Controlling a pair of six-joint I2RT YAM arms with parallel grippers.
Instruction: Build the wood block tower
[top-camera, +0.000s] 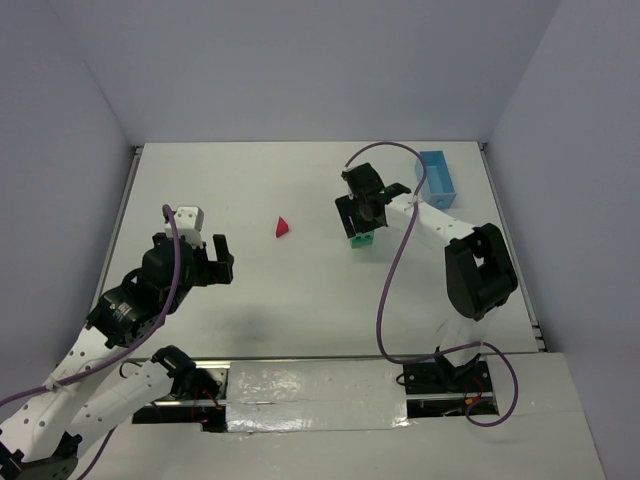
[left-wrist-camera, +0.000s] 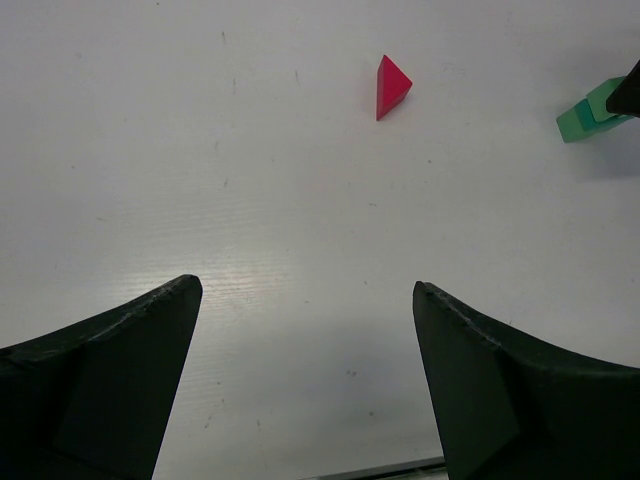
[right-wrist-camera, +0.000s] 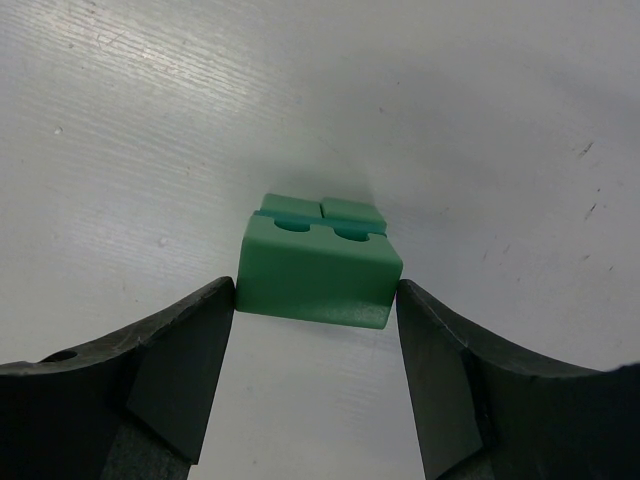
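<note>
White table, matte, faintly scuffed and specked up close; a thin grey rail runs along its left edge, another along the right. Light blue tray, small, rectangular, open-topped, sits near the table's far right corner, its long side running away from the near edge, close to the right rail; its inside cannot be made out. Pale grey walls close the table in on the left, far and right sides, and a glossy, wrinkled white strip lies across the near edge.
</note>
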